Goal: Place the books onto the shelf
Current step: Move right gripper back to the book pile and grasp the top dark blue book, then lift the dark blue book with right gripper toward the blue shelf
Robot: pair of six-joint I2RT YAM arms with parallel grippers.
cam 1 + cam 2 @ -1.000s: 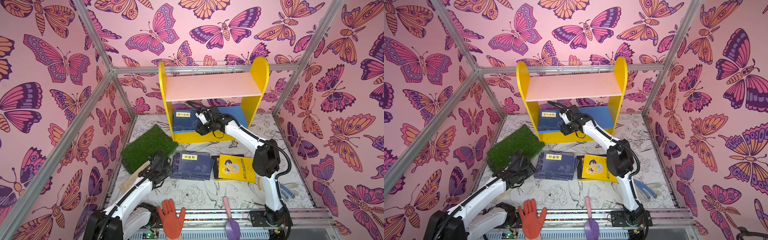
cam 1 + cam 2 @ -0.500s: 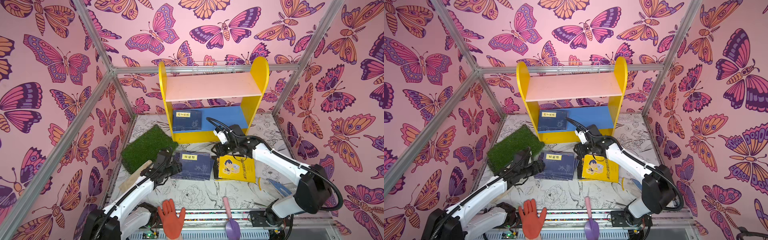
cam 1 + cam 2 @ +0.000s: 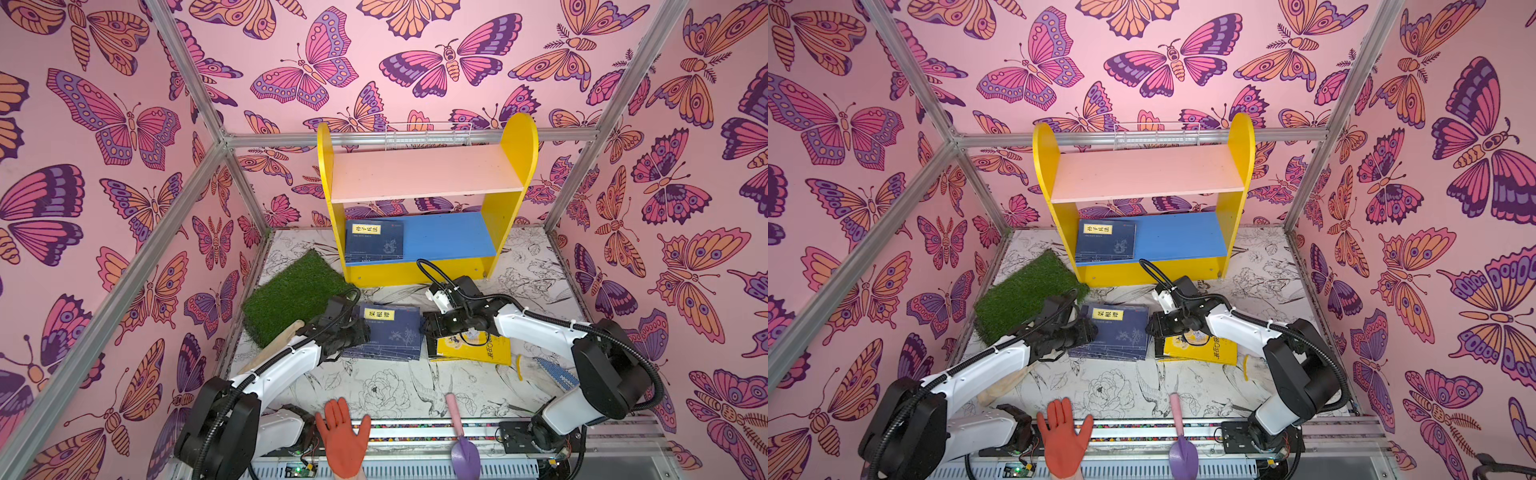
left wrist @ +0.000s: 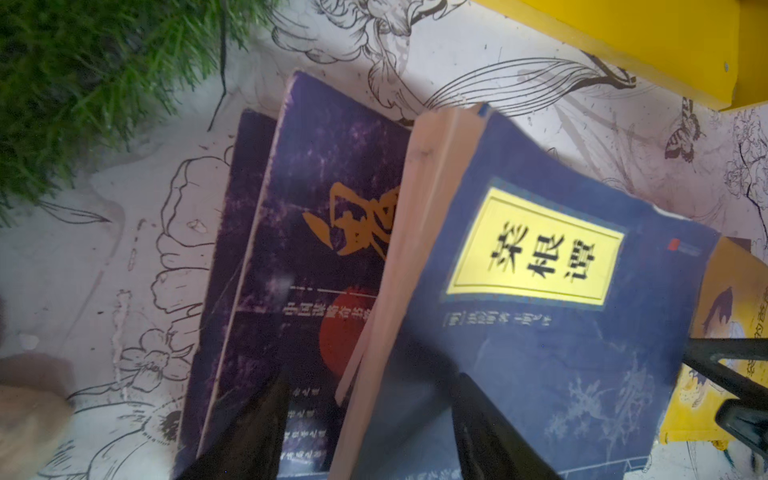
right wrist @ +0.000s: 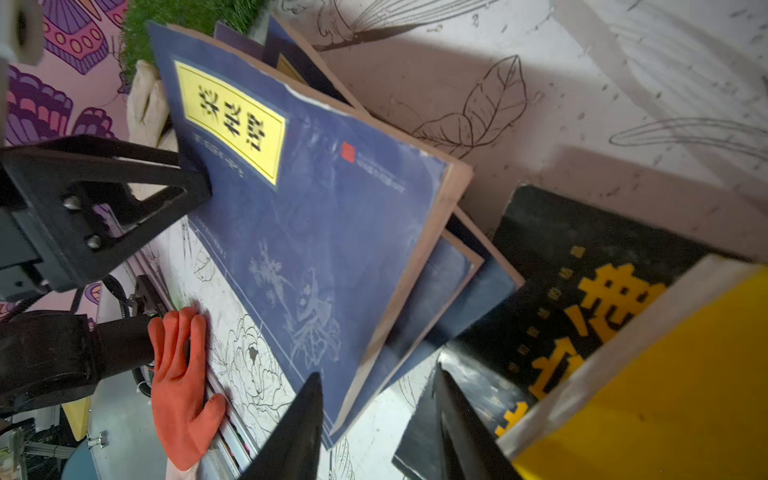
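Both top views: one shelved book [image 3: 374, 242]; left gripper [image 3: 365, 333], right gripper [image 3: 428, 328] part-open astride one navy book [image 3: 397, 332].

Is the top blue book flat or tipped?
Tipped: the blue book has an edge raised off the pile, in the left end effector.

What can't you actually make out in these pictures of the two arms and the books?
- Books under the top navy book: in both top views it covers them, so their number is unclear.
- Black book: in the right wrist view the yellow book hides part of its title.
- Left claw: in the left wrist view, blurred and cut by the edge; gripping or not, unclear.
- Shelved navy book: small print too tiny in both top views.
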